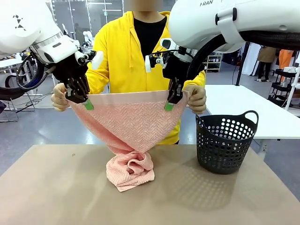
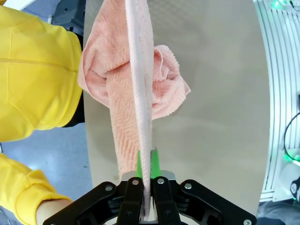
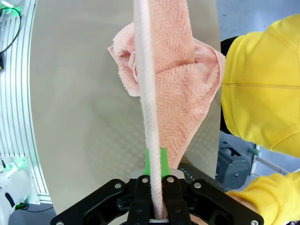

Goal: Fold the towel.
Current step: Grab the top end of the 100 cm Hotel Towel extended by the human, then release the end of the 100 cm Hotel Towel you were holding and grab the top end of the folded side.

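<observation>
The salmon-pink towel (image 1: 129, 124) hangs stretched in the air above the table, its smooth top band level and its lower part bunched on the tabletop. My left gripper (image 1: 87, 104) is shut on the towel's top edge near its left corner. My right gripper (image 1: 169, 105) is shut on the top edge near the right corner. The person's hands (image 1: 59, 101) hold both outer corners just beyond my fingers. In the left wrist view the towel (image 2: 140, 103) runs edge-on between the green pads (image 2: 155, 161). The right wrist view shows the towel (image 3: 161, 79) pinched the same way.
A black perforated basket (image 1: 226, 143) stands on the table's right side. The person in a yellow hoodie (image 1: 126, 56) stands close behind the towel. Bare tan tabletop (image 1: 61, 187) lies in front and to the left. A white table (image 1: 243, 112) sits behind the basket.
</observation>
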`<state>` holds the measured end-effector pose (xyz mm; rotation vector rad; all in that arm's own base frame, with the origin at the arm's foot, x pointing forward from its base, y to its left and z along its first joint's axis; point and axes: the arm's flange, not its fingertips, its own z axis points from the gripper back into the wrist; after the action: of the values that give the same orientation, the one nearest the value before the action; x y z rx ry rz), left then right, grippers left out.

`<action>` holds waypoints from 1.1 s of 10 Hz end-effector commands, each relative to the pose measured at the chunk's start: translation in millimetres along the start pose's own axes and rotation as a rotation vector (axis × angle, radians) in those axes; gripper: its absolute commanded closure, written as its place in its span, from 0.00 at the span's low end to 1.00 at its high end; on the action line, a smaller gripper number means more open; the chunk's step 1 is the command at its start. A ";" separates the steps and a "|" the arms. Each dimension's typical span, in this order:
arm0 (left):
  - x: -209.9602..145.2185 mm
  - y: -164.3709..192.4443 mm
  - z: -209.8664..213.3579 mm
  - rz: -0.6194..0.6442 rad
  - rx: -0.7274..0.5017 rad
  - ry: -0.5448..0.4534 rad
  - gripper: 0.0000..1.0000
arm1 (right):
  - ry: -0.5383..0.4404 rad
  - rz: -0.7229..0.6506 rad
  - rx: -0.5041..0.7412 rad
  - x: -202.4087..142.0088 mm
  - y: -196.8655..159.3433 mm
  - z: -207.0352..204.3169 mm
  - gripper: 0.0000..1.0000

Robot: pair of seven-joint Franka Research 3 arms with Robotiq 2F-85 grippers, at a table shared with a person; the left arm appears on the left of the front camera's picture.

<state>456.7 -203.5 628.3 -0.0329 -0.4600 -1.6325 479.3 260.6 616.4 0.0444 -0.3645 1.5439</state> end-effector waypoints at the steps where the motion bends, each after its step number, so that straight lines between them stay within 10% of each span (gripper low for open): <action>1: -0.8 0.7 1.0 0.000 0.002 0.001 1.00 | 0.001 -0.002 0.001 -1.0 -0.2 -0.3 1.00; 11: -0.8 0.7 1.0 0.000 0.002 0.001 1.00 | 0.001 -0.002 0.001 -1.0 -0.2 -0.3 1.00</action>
<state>456.6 -204.1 627.9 -0.0333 -0.4590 -1.6337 479.3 260.5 616.2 0.0448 -0.3637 1.5439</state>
